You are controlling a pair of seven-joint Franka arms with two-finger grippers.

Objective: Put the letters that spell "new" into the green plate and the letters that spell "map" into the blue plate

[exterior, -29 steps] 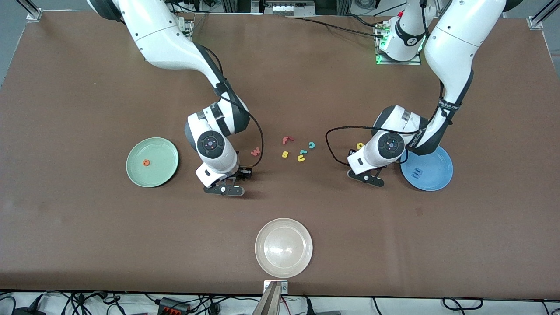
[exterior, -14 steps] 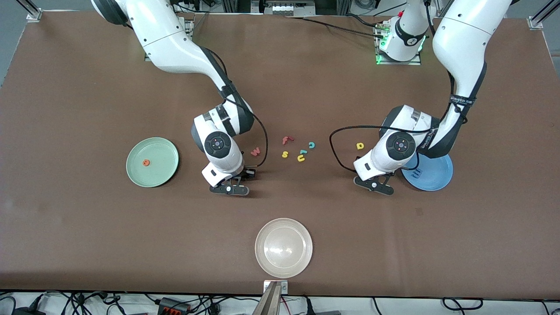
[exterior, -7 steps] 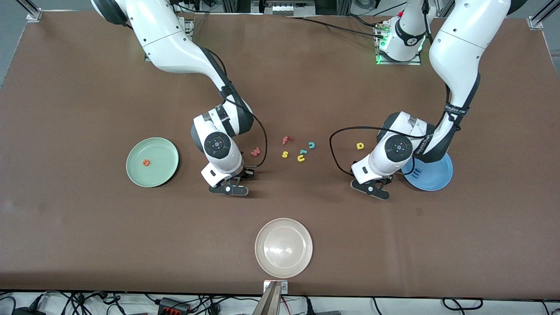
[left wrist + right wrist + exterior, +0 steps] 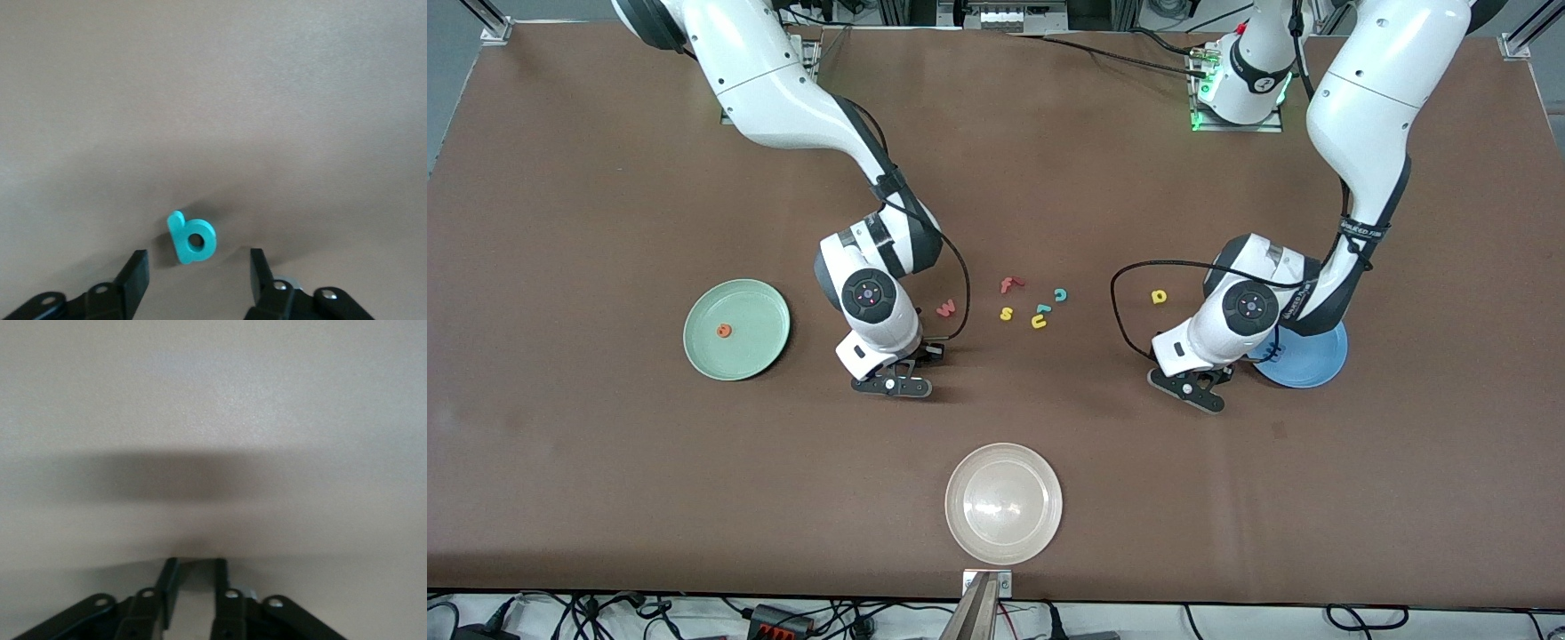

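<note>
In the green plate (image 4: pixel 756 351) at 9 o'clock on the bench (image 4: pixel 605 489), an orange e (image 4: pixel 724 331); in the blue plate (image 4: pixel 1320 360) at 3 o'clock, half hidden under the left arm, a blue m (image 4: pixel 1274 356). Left claw (image 4: pixel 1193 388) low at that plate's 8 o'clock, spread wide and gripping nothing, a teal a (image 4: pixel 193 239) flat on the bench just off its tips. Right claw (image 4: pixel 891 385) at 7 o'clock of the red-pink w (image 4: pixel 946 308), parted by a narrow gap; yellow p (image 4: pixel 1159 296) loose at the blue plate's 10 o'clock.
</note>
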